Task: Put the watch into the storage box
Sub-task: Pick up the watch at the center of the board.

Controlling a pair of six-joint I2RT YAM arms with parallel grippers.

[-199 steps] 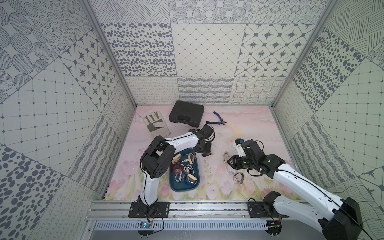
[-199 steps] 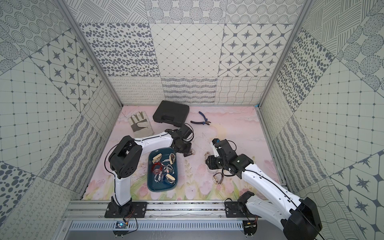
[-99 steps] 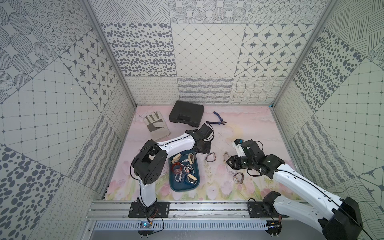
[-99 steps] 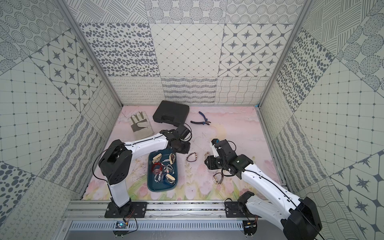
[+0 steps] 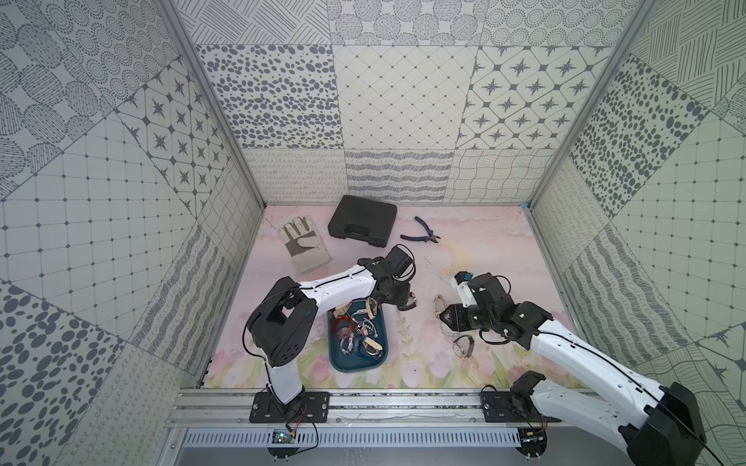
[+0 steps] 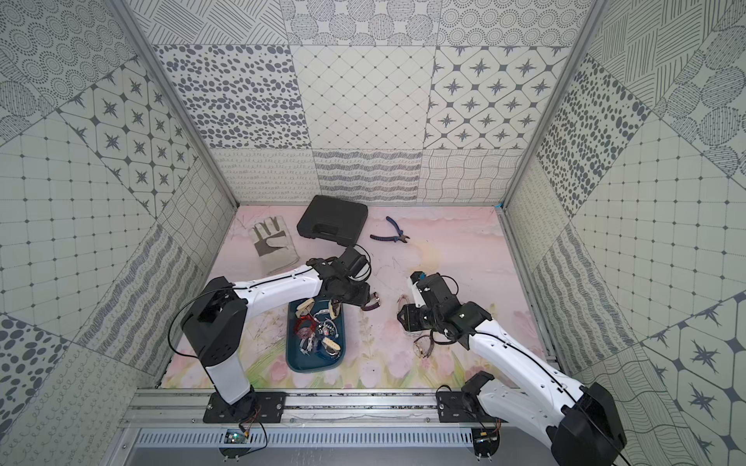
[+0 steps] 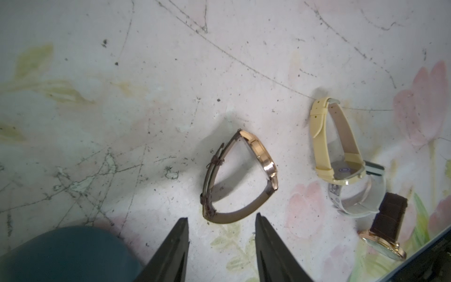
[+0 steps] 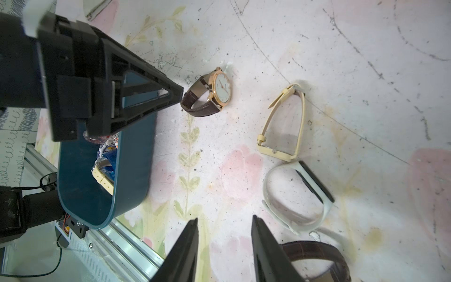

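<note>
Three tall walls [image 5: 403, 101] box us in, a patchwork of grey-on-white panels: dots, stars, diamonds, wavy lines. Aluminium posts [image 5: 210, 101] mark the back corners. The worktop [image 5: 484, 250] wears a pale pink floral mat, scuffed and scratched. An aluminium rail [image 5: 403, 403] runs along its front edge. The light is soft and even.

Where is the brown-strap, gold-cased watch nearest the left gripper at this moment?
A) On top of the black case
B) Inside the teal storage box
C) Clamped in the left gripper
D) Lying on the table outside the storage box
D: the brown-strap watch lies on the table, outside the storage box, just ahead of the left gripper, whose jaws stand open.
</note>
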